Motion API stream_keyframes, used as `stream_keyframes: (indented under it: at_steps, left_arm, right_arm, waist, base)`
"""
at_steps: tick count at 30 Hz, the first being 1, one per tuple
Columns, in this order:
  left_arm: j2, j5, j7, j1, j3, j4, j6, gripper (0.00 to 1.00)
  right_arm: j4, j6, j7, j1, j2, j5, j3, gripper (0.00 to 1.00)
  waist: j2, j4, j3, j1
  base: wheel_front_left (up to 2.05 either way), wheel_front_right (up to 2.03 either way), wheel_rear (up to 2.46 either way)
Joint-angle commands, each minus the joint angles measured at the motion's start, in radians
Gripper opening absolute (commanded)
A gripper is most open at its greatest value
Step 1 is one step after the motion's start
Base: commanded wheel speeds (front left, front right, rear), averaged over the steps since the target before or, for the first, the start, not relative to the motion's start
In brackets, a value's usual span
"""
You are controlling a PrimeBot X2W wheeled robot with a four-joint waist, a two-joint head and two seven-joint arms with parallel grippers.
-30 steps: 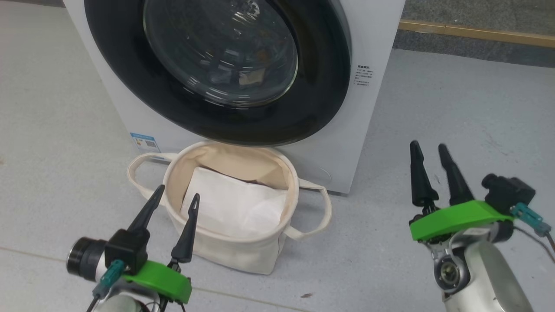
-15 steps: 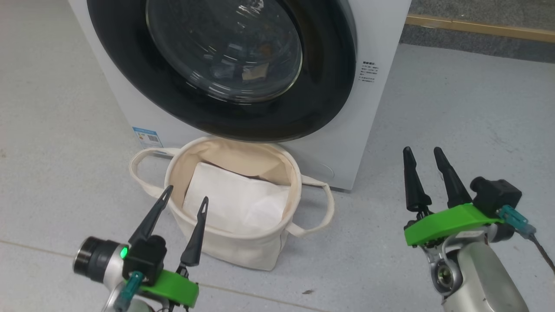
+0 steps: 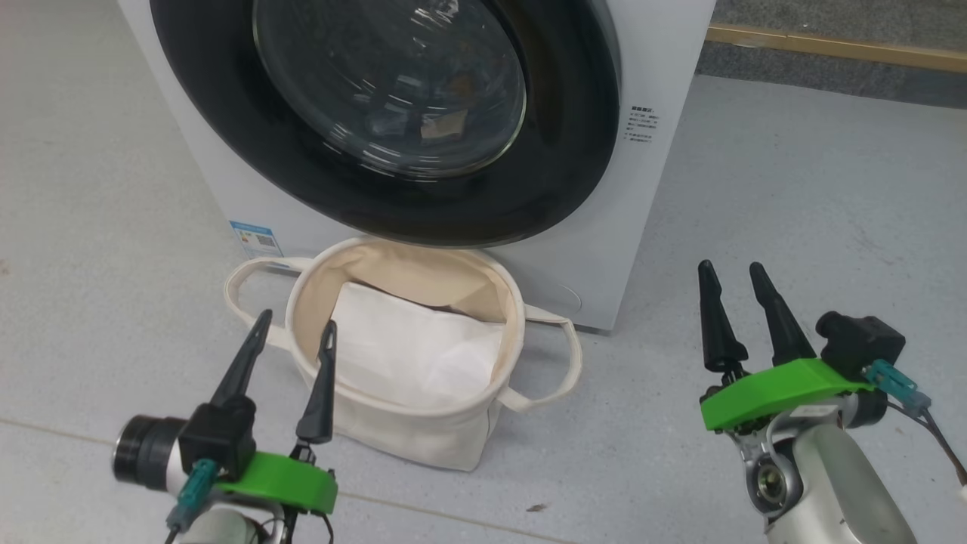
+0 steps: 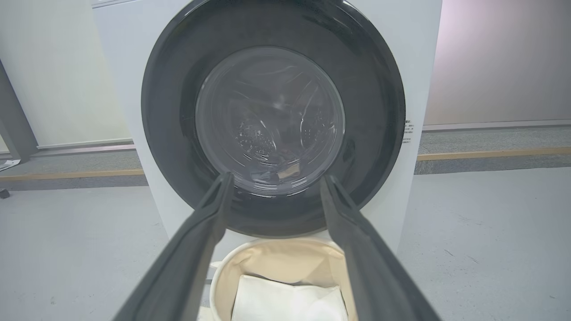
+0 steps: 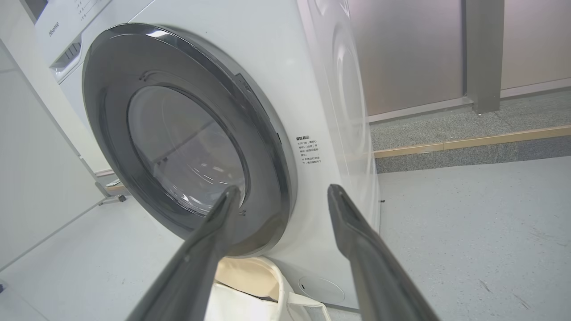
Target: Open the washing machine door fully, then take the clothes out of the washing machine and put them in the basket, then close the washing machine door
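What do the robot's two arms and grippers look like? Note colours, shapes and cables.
Both the left gripper and the right gripper have two long, tapering black fingers on a bright green bracket. Beside each sits a black boxy module with a teal plug and a dark cable. The forearms below are pale silver metal.

A pale grey speckled floor spreads on the near side of a tan strip. Just beyond the tan strip runs a darker grey band. Behind that stand pale glossy wall panels with a grey post between them. The light is soft and even.
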Motion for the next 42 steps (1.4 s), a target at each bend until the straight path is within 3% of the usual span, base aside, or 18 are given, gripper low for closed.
stream_keyframes:
  at_steps: [1, 42]
  left_arm:
    - [0.014, -0.007, -0.011, -0.049, 0.048, -0.024, 0.009, 1.00]
    - [0.025, -0.012, -0.012, -0.055, 0.031, 0.004, 0.024, 1.00]
  right_arm:
    - [-0.023, 0.000, -0.012, -0.044, -0.004, 0.003, 0.020, 1.00]
    - [-0.035, 0.000, -0.012, -0.044, -0.004, -0.083, 0.009, 1.00]
  waist:
    - [0.0000, -0.001, 0.000, 0.0000]
    - [0.0000, -0.012, 0.023, 0.0000]
  base:
    - [0.00, 0.00, 0.00]
    - [0.00, 0.00, 0.00]
